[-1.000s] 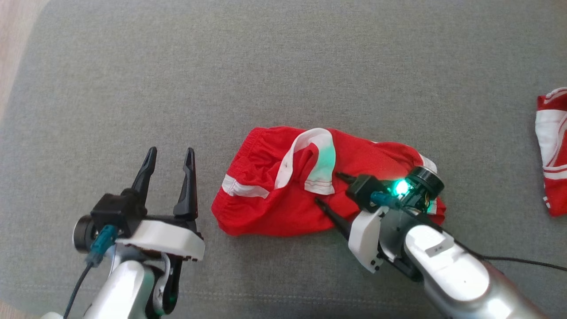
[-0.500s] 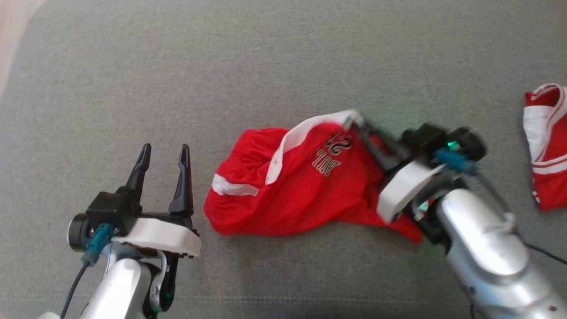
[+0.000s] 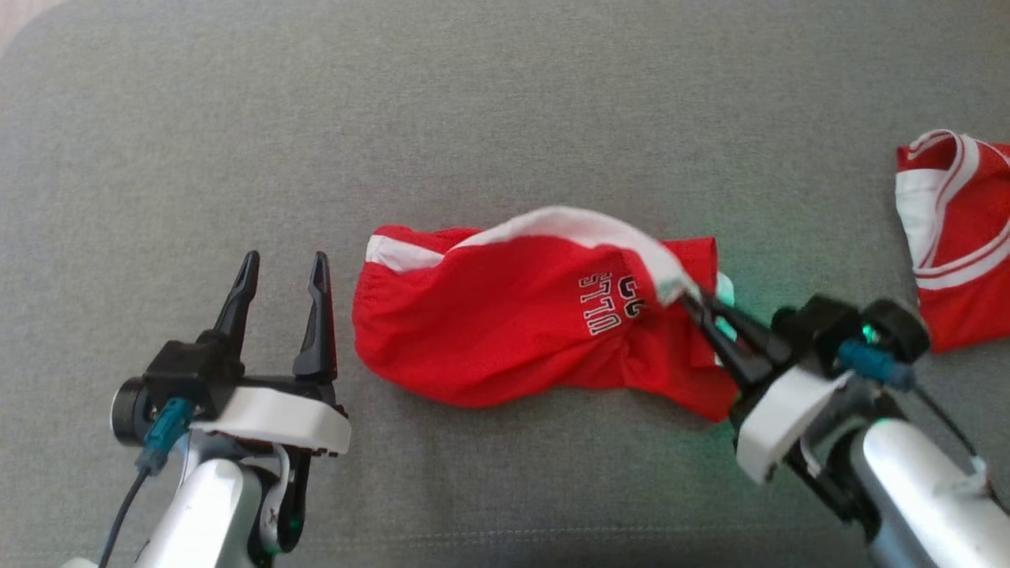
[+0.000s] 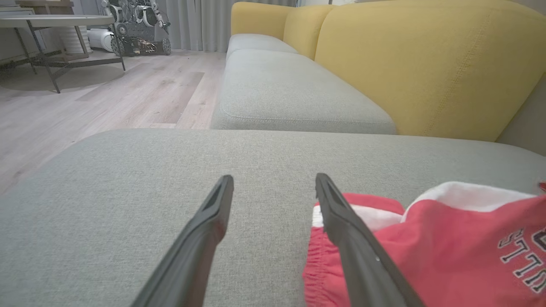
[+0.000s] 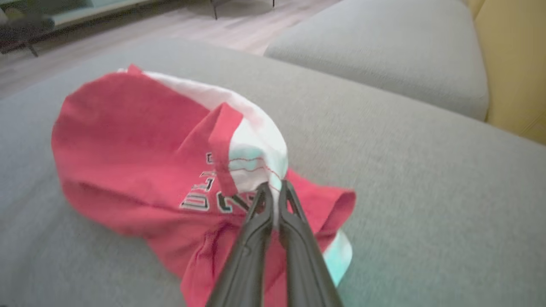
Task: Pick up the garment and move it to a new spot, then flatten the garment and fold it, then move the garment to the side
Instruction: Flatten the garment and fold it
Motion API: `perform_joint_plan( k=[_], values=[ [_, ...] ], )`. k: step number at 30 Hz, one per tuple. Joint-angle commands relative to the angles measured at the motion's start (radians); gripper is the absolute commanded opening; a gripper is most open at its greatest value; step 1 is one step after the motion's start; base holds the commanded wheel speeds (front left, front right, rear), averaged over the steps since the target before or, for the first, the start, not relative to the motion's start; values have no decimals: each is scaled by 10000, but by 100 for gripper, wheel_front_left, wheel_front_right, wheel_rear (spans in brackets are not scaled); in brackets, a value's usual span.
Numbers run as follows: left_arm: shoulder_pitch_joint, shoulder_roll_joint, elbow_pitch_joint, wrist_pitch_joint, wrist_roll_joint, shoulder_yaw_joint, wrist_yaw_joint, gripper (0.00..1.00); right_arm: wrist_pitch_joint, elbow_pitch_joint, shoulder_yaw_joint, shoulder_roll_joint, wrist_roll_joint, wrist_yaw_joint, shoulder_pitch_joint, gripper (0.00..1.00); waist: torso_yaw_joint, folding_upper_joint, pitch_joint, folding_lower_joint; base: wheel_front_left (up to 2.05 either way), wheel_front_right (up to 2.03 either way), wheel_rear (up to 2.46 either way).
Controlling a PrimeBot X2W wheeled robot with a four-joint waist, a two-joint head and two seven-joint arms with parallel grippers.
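Right gripper had its two dark fingers pinched together on the white band of the red garment, holding that edge a little above the grey cushion, so that the band arched up from the cloth toward the fingertips. In the right wrist view the fingers met with a thin fold of white fabric between them. The rest of the garment lay crumpled on the cushion near the middle of the head view, with its black-and-white lettering turned sideways just beside the pinched spot. Left gripper was beside the garment's left end, with its fingers spread well apart and nothing between them; in the left wrist view one finger passed in front of the gathered red hem, though contact could not be told. A second red and white garment lay well apart at the right edge. Behind the cushion rose a yellow backrest, with a wooden floor beyond.
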State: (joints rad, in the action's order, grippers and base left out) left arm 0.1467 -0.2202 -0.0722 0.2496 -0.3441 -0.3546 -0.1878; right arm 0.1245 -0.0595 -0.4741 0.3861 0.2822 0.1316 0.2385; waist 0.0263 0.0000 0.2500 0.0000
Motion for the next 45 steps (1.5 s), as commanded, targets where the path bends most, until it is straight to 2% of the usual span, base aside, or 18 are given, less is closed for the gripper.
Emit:
perform_joint_plan(
  k=[1,2,3,5,6,10,14,22,28,35,45],
  values=[
    [228,-233,325,121,96,365,26,100,141,310,-408,468,173,-9,-184,0,-73,0,20,0,0,0,0],
    [235,-249,323,121,95,362,31,100,143,242,-507,580,205,-9,-239,0,-103,0,23,0,0,0,0],
    [238,-267,319,121,92,364,31,100,126,137,-567,664,221,-9,-271,9,-138,0,27,0,0,0,0],
    [238,-302,301,119,82,367,34,100,60,-139,-598,724,265,-9,-322,53,-194,0,3,0,0,0,0],
    [232,-315,294,115,74,369,30,100,32,-303,-563,711,290,-9,-351,100,-219,0,-12,0,0,0,0],
    [204,-344,291,79,60,340,9,100,-291,-660,-160,429,402,-9,-527,100,-273,0,-105,0,0,0,0],
    [88,-392,301,39,37,329,-35,100,-649,-481,698,55,488,-9,-932,100,-316,0,-273,0,0,0,0],
    [-225,-470,357,-12,-19,390,-214,100,-1031,921,2412,-583,-33,-9,-1688,100,-408,0,-618,0,0,0,0],
    [-461,-550,564,-202,3,357,-379,100,-1530,2040,3519,-1705,-690,-9,-2048,100,-478,0,-968,0,0,0,0],
    [-765,-786,859,-576,28,301,-477,100,-1437,2281,3674,-2412,-965,-9,-2484,100,-553,0,-1290,0,0,0,0],
    [-959,-938,1099,-852,-17,269,-582,100,-1487,2262,3679,-2681,-1084,-9,-2735,100,-633,0,-1379,0,0,0,0]
  ],
)
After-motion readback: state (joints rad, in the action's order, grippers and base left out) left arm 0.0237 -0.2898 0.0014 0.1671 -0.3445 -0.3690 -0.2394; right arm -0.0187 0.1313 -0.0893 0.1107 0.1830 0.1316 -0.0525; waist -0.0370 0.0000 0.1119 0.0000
